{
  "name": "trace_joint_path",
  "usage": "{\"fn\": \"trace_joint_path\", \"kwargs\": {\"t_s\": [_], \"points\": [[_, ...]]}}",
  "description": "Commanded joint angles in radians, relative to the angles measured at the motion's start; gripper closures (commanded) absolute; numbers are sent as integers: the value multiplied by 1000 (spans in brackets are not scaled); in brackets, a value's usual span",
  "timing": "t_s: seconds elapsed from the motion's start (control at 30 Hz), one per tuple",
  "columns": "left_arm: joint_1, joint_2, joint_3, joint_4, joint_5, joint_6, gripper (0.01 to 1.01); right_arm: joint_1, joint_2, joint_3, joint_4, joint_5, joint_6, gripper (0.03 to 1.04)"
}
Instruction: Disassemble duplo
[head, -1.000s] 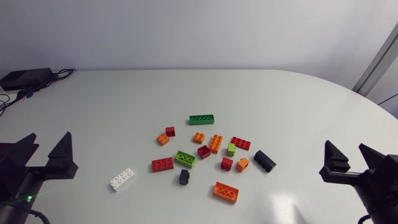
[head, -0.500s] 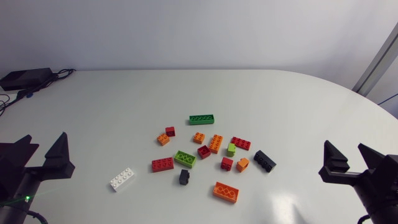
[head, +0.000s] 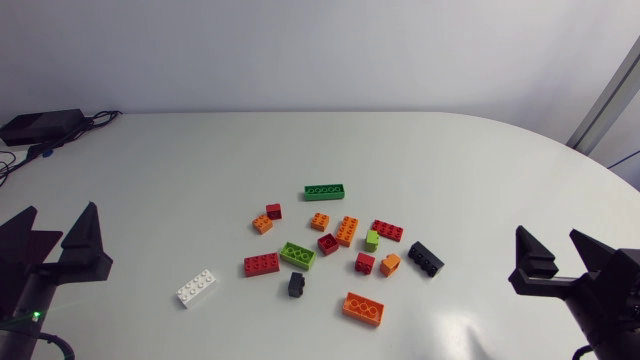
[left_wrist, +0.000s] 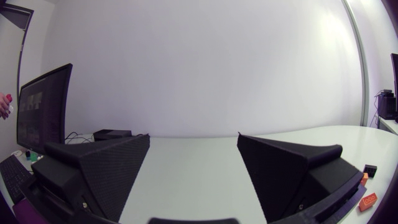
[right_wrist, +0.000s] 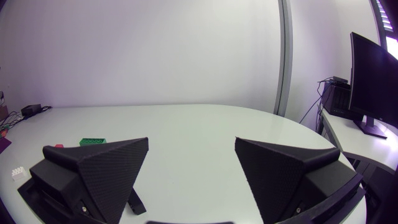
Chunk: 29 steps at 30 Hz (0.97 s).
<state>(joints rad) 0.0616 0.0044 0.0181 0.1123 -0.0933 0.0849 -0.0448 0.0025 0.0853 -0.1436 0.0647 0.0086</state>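
Loose duplo bricks lie scattered mid-table: a long green brick (head: 323, 190), an orange brick (head: 346, 230), a lime brick (head: 297, 255), a red brick (head: 261, 265), a black brick (head: 425, 258), another orange brick (head: 362, 308) and a white brick (head: 197, 288) off to the left. My left gripper (head: 57, 215) stands open and empty near the left edge, well clear of the pile. My right gripper (head: 548, 238) is open and empty at the right edge. The left wrist view shows open fingers (left_wrist: 106, 168); the right wrist view shows its gripper (right_wrist: 191, 142) with the green brick (right_wrist: 92, 142) beyond.
A black box with cables (head: 40, 125) sits at the back left corner of the table. Several small red, orange and black bricks fill the gaps in the pile. Bare white tabletop (head: 480, 170) lies between each gripper and the bricks.
My left gripper has drifted a little to the left, away from the bricks. The right gripper has barely shifted. No brick has moved.
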Motion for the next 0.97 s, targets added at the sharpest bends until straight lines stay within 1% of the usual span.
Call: {"fn": "trace_joint_path", "kwargs": {"t_s": [0.0,0.1,0.13,0.17,0.2,0.23,0.33,0.47,0.53,0.57,0.6,0.63,0.67,0.77,0.93], "points": [[-11,-15,-23,0,26,3,49,2,-10,-33,-34,1,28,66],[-11,-14,-23,-36,43,3,49,3,-10,-33,-34,1,37,66],[-8,-15,-23,-46,43,3,49,6,-10,-33,-34,1,67,66],[-2,-15,-23,-57,43,3,49,10,-10,-33,-34,1,126,66],[0,-15,-23,-74,44,3,49,13,-10,-33,-36,1,165,66],[3,-12,-23,-80,44,-2,49,11,-10,-33,-36,1,166,66],[17,-12,-20,-103,44,-28,49,23,-10,-33,-28,1,162,66],[20,-14,-20,-103,46,-30,49,48,-10,-35,-25,6,142,66],[18,-14,-20,-103,46,-28,48,51,-10,-41,13,12,129,66],[20,-14,-20,-103,46,-30,48,54,-10,-44,38,17,105,66],[18,-14,-20,-103,46,-31,48,54,-10,-52,87,21,77,66],[18,-14,-20,-103,47,-30,48,45,-9,-87,188,26,31,66],[24,-14,-20,-103,47,-28,48,42,-9,-90,162,24,13,66],[29,-14,-18,-106,47,-28,48,63,-7,-90,162,18,10,66],[24,-14,-18,-106,47,-27,48,60,-7,-90,164,17,10,66]]}}
